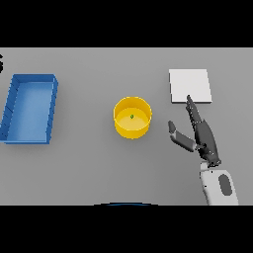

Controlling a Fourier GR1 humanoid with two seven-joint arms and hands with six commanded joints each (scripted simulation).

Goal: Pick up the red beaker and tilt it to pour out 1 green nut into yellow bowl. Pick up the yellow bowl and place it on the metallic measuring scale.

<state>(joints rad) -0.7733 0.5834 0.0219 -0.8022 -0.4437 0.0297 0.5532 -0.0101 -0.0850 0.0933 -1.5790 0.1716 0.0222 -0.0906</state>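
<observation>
One green nut (pixel 132 116) lies inside the round yellow bowl (pixel 132 129), mid-counter (pixel 89 168). Right hand (pixel 203 138), fingers straight and released, hovers right of it, fingertips reaching the pale square scale (pixel 190 84).

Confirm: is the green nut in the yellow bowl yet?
Yes. The green nut lies on the floor of the upright yellow bowl, which stands on the table, not yet on the scale.

I see the yellow bowl (pixel 132 117) at the table's (pixel 89 168) middle with a green nut (pixel 132 116) inside. My right hand (pixel 201 134) sits right of the bowl, apart from it, fingers straight, thumb spread toward the bowl. Its fingertips reach the near edge of the pale square scale (pixel 190 85). A blue tray (pixel 29 107) lies far left.
</observation>
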